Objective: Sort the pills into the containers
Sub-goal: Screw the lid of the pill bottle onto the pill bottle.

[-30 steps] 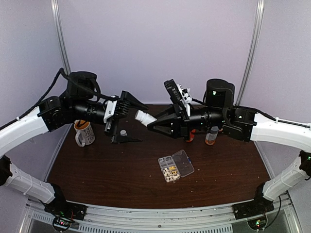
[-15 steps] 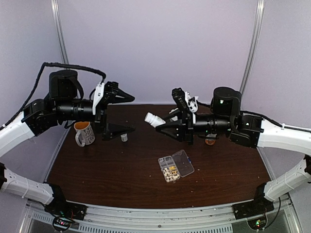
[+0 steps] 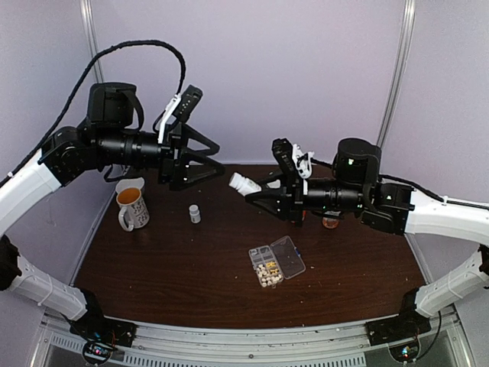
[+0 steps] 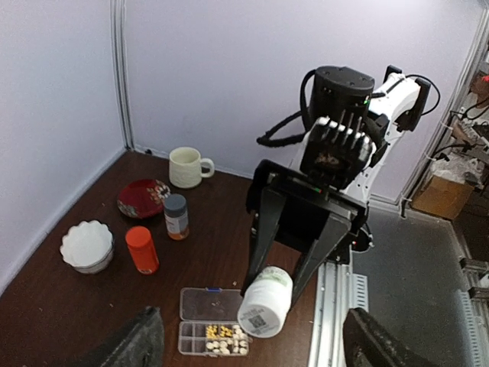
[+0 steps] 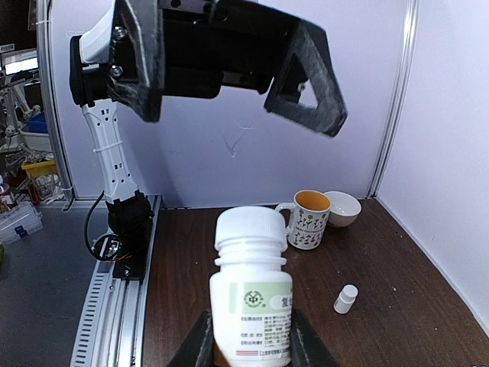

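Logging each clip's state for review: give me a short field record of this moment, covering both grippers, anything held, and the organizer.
left gripper: open, empty, raised above the table
right gripper: shut on white bottle, cap on, held in the air
organizer box: on the table, lid open
pills: cream and yellowish, in a few cells
small white bottle: upright on the table, untouched

Top external: sits high behind arm bases, looks down and forward over table [image 3: 153, 260] toward rear wall; widest, farthest view.
Left wrist: rides aloft, faces right arm [image 4: 344, 84] head-on at mid-range; catches organizer box [image 4: 212, 325] at bottom centre.
Right wrist: faces left arm [image 5: 107, 145]; frames white bottle [image 5: 252, 298] very close at bottom centre; shares that bottle with both other views.
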### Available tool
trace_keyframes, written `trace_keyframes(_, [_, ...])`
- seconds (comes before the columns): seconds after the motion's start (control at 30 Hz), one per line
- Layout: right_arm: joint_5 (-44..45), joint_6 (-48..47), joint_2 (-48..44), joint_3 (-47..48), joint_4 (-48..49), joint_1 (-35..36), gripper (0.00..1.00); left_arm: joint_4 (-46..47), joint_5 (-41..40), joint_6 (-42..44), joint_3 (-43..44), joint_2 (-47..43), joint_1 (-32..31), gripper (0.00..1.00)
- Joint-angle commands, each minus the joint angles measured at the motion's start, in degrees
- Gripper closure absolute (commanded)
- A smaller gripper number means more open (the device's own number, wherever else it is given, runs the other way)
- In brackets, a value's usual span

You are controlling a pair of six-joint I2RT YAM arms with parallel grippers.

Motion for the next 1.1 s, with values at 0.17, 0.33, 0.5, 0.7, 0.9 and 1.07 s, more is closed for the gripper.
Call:
trace_keyframes(0.17, [4.5,-4.8,0.2,3.1,-0.2,2.0,1.00,-3.9,1.7,-6.0,0.9,0.1,0.3,0.17])
trace_keyframes(0.33, [5.0,-5.9,1.3,5.1,-1.1,2.7,1.00,-4.4,4.9,-6.5,1.0,1.3,0.3,0.23])
trace_keyframes(0.5, [4.6,-6.3,2.0,5.9,-0.6,3.2,1.00,-4.3,5.5,-7.3,0.9,1.6,0.2,0.25])
trace_keyframes(0.7, [5.1,-6.8,3.2,7.3,-1.3,3.6,1.00,-4.3,6.6,-7.7,1.5,2.2,0.2,0.32])
trace_keyframes(0.9, [7.3,-6.1,3.9,7.7,-1.2,3.7,1.00,-4.9,7.2,-7.0,2.0,2.5,0.2,0.43])
trace_keyframes(1.07, [7.3,-6.0,4.2,7.6,-0.9,3.7,1.00,-5.2,7.1,-6.7,2.1,2.6,0.2,0.50])
